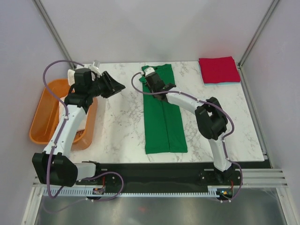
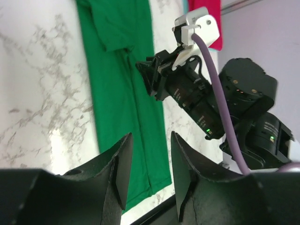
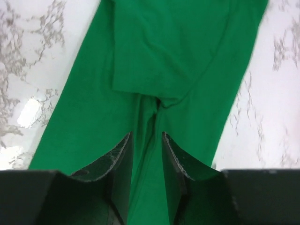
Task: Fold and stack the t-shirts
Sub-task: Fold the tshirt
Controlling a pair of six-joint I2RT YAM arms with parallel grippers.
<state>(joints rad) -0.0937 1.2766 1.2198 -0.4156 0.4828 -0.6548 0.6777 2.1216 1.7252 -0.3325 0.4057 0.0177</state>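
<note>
A bright green t-shirt (image 1: 163,119) lies on the marble table, folded lengthwise into a long strip with its sleeves turned in at the far end (image 3: 154,56). My right gripper (image 1: 146,80) hovers over that far part. Its jaws (image 3: 146,135) stand open astride the centre seam, with the cloth lying below them. It also shows in the left wrist view as the right gripper (image 2: 146,75). My left gripper (image 1: 121,86) hangs open and empty above bare table, left of the shirt (image 2: 150,136). A folded red t-shirt (image 1: 219,69) rests at the back right on a pale blue one (image 1: 225,83).
An orange plastic tub (image 1: 47,112) stands off the table's left side beside the left arm. The table's near edge (image 1: 187,161) runs just beyond the green shirt's hem. Bare marble (image 1: 119,122) lies between the tub and the shirt.
</note>
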